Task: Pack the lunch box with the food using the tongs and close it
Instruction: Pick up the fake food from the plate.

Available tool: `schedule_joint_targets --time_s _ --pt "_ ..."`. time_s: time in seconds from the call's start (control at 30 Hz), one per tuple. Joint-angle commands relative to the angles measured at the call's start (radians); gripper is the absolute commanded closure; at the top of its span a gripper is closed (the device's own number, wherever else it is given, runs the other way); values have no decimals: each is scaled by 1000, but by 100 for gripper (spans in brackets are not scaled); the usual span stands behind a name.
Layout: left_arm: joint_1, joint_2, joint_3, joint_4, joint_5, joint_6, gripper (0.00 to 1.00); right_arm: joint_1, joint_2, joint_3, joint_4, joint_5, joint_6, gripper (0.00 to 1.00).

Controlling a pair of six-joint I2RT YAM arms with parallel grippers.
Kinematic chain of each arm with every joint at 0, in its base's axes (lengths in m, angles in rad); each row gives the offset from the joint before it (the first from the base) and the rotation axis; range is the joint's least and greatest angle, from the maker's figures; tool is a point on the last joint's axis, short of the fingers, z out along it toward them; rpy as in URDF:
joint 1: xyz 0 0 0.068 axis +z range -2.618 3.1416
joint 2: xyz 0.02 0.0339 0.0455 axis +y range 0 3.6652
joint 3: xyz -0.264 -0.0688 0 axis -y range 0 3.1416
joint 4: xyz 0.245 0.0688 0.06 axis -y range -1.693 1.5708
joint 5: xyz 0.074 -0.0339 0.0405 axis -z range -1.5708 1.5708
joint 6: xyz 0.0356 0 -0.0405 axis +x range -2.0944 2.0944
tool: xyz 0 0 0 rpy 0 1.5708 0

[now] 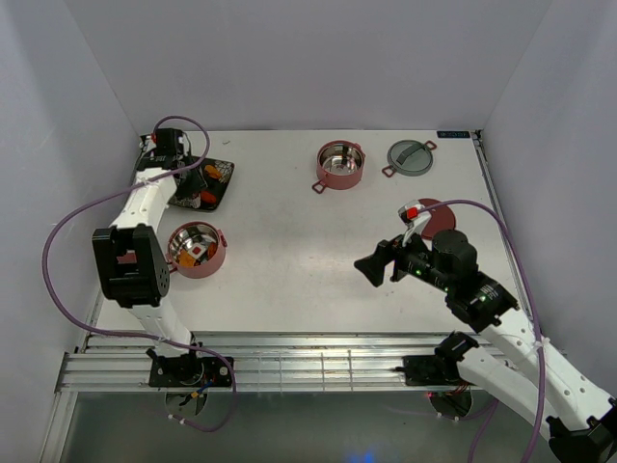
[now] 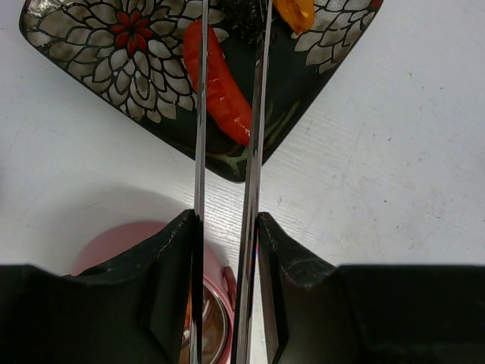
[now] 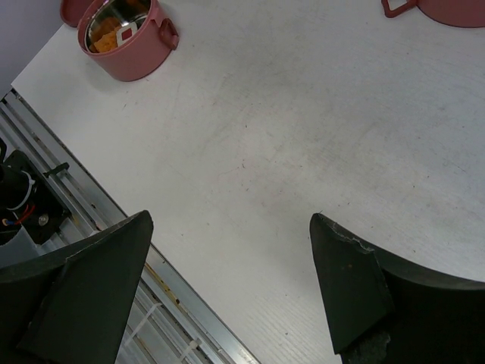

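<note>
Two grippers: left gripper (image 2: 225, 231) is clamping tongs (image 2: 254, 114) over red food (image 2: 220, 83) on the plate (image 2: 91, 45); right gripper (image 3: 229, 218) is hovering, jaws wide open.

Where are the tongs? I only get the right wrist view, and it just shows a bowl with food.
Observer: The left gripper holds the tongs, over the plate.
Operator: What's on the plate?
Observer: A long red piece, lying between the tongs' arms.
Operator: Where's the lid?
Observer: The grey lid lies at the far side, right of the empty bowl.
</note>
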Motion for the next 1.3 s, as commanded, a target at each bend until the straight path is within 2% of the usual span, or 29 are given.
schedule_joint_targets --time_s 0.0,0.43,0.57,0.87,1.0,1.27 --pt "2 -8 34 36 -14 20 53 7 -3 -1 53 -6 -5 10" --pt "-1 -8 17 2 -16 3 51 7 -3 -1 56 2 -4 10" --pt "-18 -28 23 -18 -73 -11 49 7 -6 -1 55 2 -4 10" --pt "-18 1 63 -58 -106 -28 49 7 -15 -1 52 2 -4 10" --pt "-21 4 71 -39 -42 -34 49 9 -15 -1 53 2 -4 10" --pt "-27 18 109 -42 -28 -67 49 7 -21 -2 52 2 -5 10"
